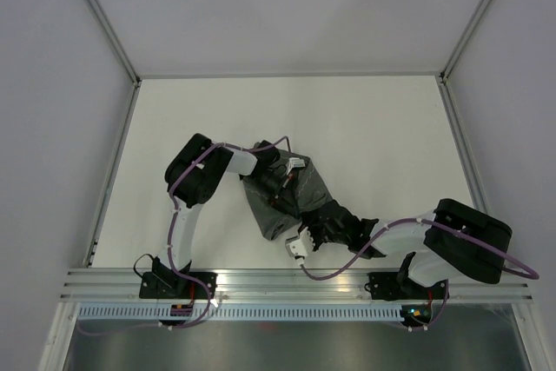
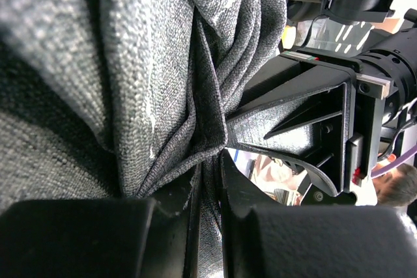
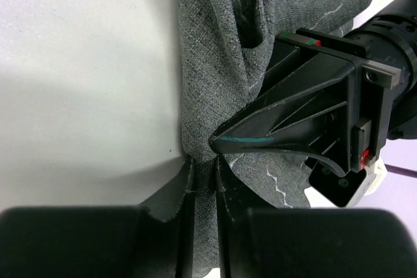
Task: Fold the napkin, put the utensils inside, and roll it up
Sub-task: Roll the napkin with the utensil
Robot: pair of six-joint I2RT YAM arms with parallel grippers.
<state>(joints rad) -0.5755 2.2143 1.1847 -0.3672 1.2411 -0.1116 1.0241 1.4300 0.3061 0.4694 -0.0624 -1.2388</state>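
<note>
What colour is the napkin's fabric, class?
Dark grey with a pale stitched line; the napkin shows best in the right wrist view.

The grey napkin (image 1: 308, 187) lies bunched up on the white table (image 1: 373, 128). The left gripper (image 1: 276, 187) and right gripper (image 1: 314, 221) both touch it.

**Top view, bearings taken from the bunched napkin (image 1: 271, 216).**
- 12 to 3 o'clock: bare table (image 1: 373, 128), open passage up to the enclosure walls (image 1: 512, 84).
- 8 to 11 o'clock: left arm (image 1: 195, 171) bars the way.
- 4 o'clock: right arm (image 1: 460, 241) bars the way.
- 6 o'clock: rail (image 1: 295, 277) along the near edge.
- At the cloth: left gripper (image 2: 210, 167) and right gripper (image 3: 203, 167) pinch fabric almost tip to tip, crowding access there.
</note>
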